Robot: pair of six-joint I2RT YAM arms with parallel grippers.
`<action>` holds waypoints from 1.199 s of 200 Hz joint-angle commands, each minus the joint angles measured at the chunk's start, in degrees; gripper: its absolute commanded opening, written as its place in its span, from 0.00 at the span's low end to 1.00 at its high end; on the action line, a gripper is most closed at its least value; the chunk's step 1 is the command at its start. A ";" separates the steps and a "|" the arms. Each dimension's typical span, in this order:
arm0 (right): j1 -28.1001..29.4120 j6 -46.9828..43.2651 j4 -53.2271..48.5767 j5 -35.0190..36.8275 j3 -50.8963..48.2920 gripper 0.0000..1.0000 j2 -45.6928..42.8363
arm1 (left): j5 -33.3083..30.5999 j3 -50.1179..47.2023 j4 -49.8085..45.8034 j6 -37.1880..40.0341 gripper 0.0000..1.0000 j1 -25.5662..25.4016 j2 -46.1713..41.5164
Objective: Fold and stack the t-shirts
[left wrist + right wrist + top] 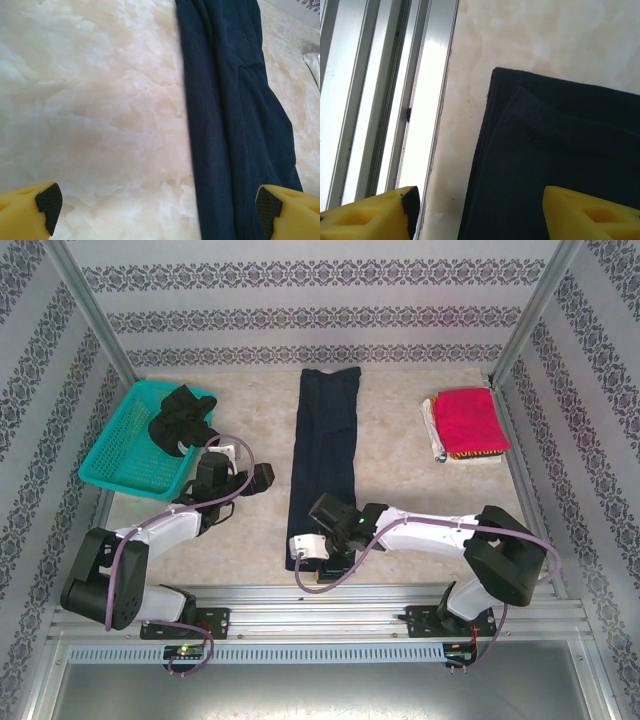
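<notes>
as the navy t-shirt [322, 465] lies folded into a long narrow strip down the middle of the worktop [420, 480], running from the far side to the near rail [380, 100], the step in hand looks to me like the crosswise fold, with the near end carried up over the far end. the right hand [480, 215] hangs low over the strip's near left corner. its jaws are partly apart and grip nothing, 1 finger over the cloth and the other out over the bare edge by the rail. the left hand [160, 212] hovers just beside the strip's left edge further up, jaws spread as wide as they go, and it is empty as well. to do this well, i'd say the right hand should bite deep enough to take every layer at that corner, since 2 stacked edges show there and a shallow pinch could peel them apart. with 2 hands sharing the near hem, the end should lift level and land square. the pinkish-red t-shirt [470, 420] sits folded at the far right, well apart. the black t-shirt [182, 415] lies bunched in the teal basket [105, 462] at the far left, not yet folded.
</notes>
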 commanded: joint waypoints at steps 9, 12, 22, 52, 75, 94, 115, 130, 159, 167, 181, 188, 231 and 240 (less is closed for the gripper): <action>1.41 0.60 2.45 4.24 -0.21 0.63 2.94 | -0.46 -2.19 2.97 1.00 1.00 0.73 -1.53; 1.43 0.73 2.72 4.70 -0.09 0.62 3.18 | -0.44 -2.22 3.12 1.00 1.00 0.72 -1.57; 1.44 0.94 3.22 5.81 0.31 0.60 4.16 | -0.22 -1.96 3.25 1.22 1.00 0.77 -1.36; 1.69 0.77 3.18 7.80 1.51 0.57 6.50 | 0.16 -1.50 2.80 1.62 1.00 0.83 -0.88; 2.45 -0.66 2.11 10.28 2.29 0.58 7.82 | 0.03 -1.77 2.89 1.60 1.00 0.95 -1.07; 3.00 -1.49 0.65 12.61 3.37 0.58 9.26 | -0.15 -2.16 2.87 1.34 1.00 1.16 -1.31; 3.40 -2.64 -1.03 15.42 4.19 0.54 10.53 | -0.25 -2.73 3.15 1.18 1.00 1.16 -1.61; 3.46 -3.25 -2.07 16.62 4.45 0.46 10.92 | -0.43 -3.11 3.33 1.18 1.00 1.36 -1.73; 3.37 -3.94 -5.17 17.66 4.90 0.16 11.05 | -0.52 -3.60 3.81 1.26 1.00 1.69 -1.77; 3.37 -3.69 -5.40 17.59 4.82 0.09 10.65 | -0.53 -3.63 4.01 1.25 1.00 1.76 -1.62; 3.37 -3.25 -5.99 17.05 4.77 0.05 10.03 | -0.36 -3.63 4.35 1.35 1.00 1.88 -1.35; 3.36 -3.04 -6.35 16.88 4.77 0.00 9.58 | -0.27 -3.71 4.53 1.30 1.00 1.99 -1.25; 2.15 -2.32 -10.46 12.57 4.28 0.00 2.15 | 0.54 -3.72 5.23 1.48 1.00 2.15 -0.77; 1.59 -2.50 -12.03 10.80 4.33 0.00 0.16 | 1.27 -3.60 5.56 1.84 1.00 2.13 -0.56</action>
